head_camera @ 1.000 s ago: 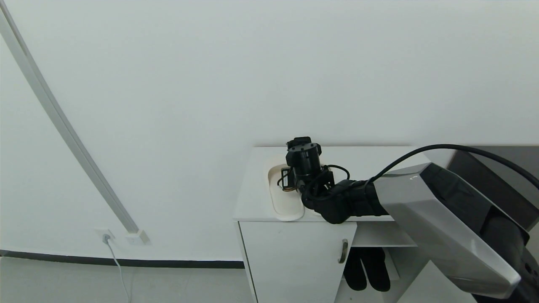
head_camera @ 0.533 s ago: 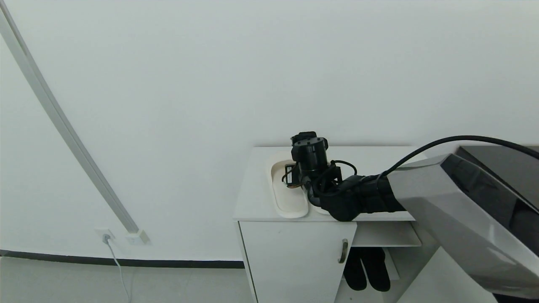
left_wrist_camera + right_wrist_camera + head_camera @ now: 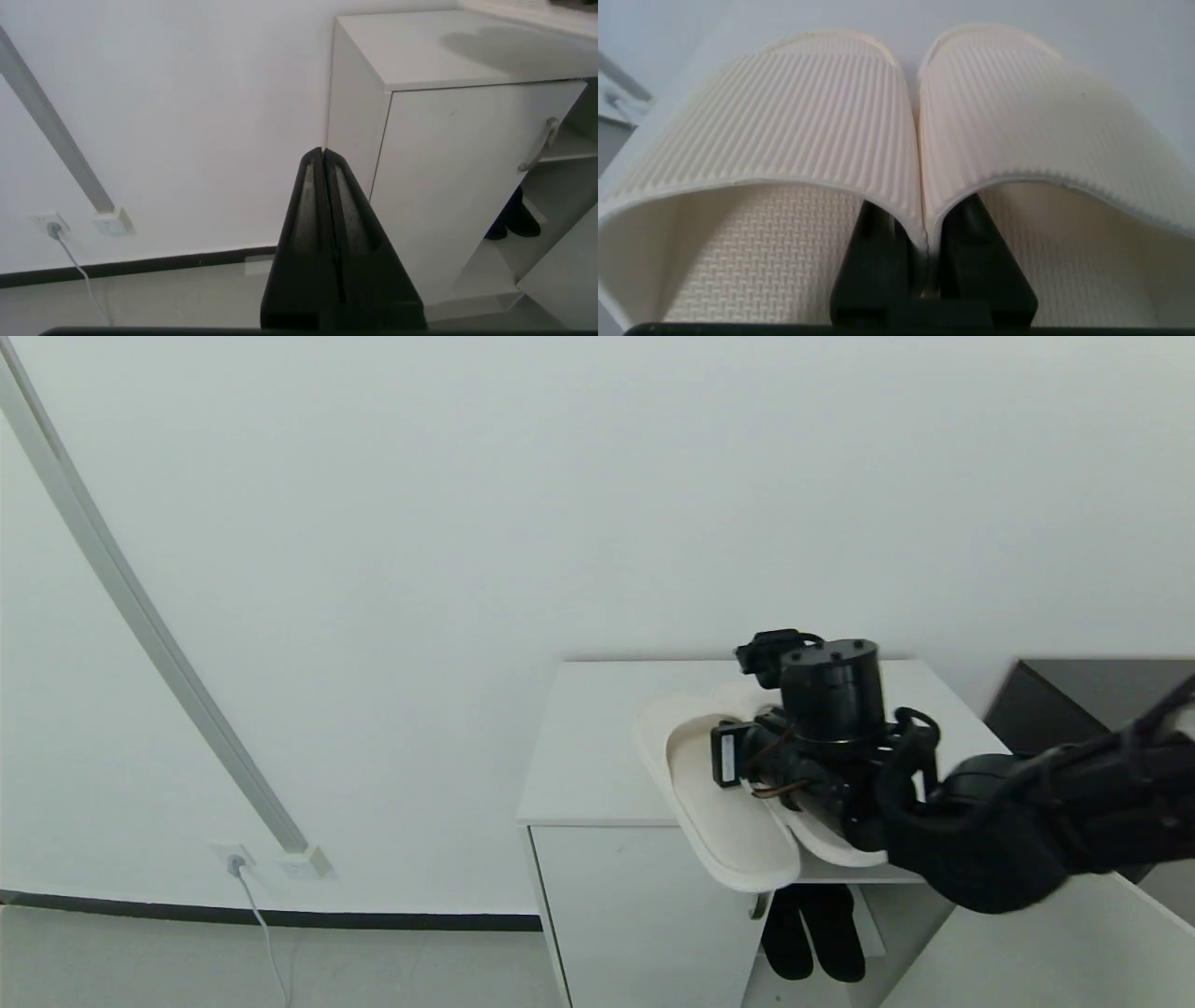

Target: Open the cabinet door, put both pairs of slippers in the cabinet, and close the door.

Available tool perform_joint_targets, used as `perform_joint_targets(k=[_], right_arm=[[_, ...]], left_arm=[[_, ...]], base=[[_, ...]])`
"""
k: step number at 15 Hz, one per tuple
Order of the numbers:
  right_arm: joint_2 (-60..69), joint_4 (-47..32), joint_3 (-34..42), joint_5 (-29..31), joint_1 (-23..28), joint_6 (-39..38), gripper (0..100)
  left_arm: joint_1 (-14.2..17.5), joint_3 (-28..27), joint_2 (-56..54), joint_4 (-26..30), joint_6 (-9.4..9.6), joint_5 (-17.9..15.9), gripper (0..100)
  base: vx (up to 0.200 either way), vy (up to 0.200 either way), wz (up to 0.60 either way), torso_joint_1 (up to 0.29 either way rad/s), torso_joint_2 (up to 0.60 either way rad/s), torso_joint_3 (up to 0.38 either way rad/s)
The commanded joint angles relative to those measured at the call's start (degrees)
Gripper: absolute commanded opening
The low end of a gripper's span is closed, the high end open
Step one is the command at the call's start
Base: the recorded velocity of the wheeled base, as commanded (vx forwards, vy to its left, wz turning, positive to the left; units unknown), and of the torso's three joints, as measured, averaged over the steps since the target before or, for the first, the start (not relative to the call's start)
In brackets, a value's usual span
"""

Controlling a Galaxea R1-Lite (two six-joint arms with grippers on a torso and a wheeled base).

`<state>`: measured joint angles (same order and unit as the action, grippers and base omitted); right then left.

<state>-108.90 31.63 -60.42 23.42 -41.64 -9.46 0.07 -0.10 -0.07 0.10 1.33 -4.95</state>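
My right arm (image 3: 1018, 821) comes in from the right side, wrist bent. The right gripper (image 3: 924, 261) is clamped over the meeting inner edges of the cream slippers (image 3: 785, 121). My left gripper (image 3: 327, 233) has its fingers pressed flat together.

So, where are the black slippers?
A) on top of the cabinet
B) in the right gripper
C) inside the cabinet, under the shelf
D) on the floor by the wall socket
C: the black slippers sit inside the open cabinet, under its shelf; the right gripper holds the white slippers instead.
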Motion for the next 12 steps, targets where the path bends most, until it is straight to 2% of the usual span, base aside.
perform_joint_targets(k=[1,2,4,7,12], right_arm=[[15.6,0.6,11.7,-4.0,-0.1,0.9,0],[19.8,0.4,15.5,-6.6,-0.2,1.2,0],[23.5,-1.4,18.7,-7.9,-0.6,0.9,0],[25.1,-5.2,19.5,-8.3,-1.8,0.6,0],[26.1,-5.4,19.8,-7.9,-2.7,0.6,0]], left_arm=[[0.0,0.0,0.1,0.0,0.08,-0.1,0],[0.0,0.0,0.1,0.0,-0.01,0.0,0],[0.0,0.0,0.1,0.0,-0.10,0.0,0],[0.0,0.0,0.1,0.0,-0.10,0.0,0],[0.0,0.0,0.1,0.0,-0.19,0.0,0]], base=[[0.000,0.000,0.00,0.000,0.00,0.000],[0.000,0.000,0.00,0.000,0.00,0.000],[0.000,0.000,0.00,0.000,0.00,0.000],[0.000,0.000,0.00,0.000,0.00,0.000],[0.000,0.000,0.00,0.000,0.00,0.000]])
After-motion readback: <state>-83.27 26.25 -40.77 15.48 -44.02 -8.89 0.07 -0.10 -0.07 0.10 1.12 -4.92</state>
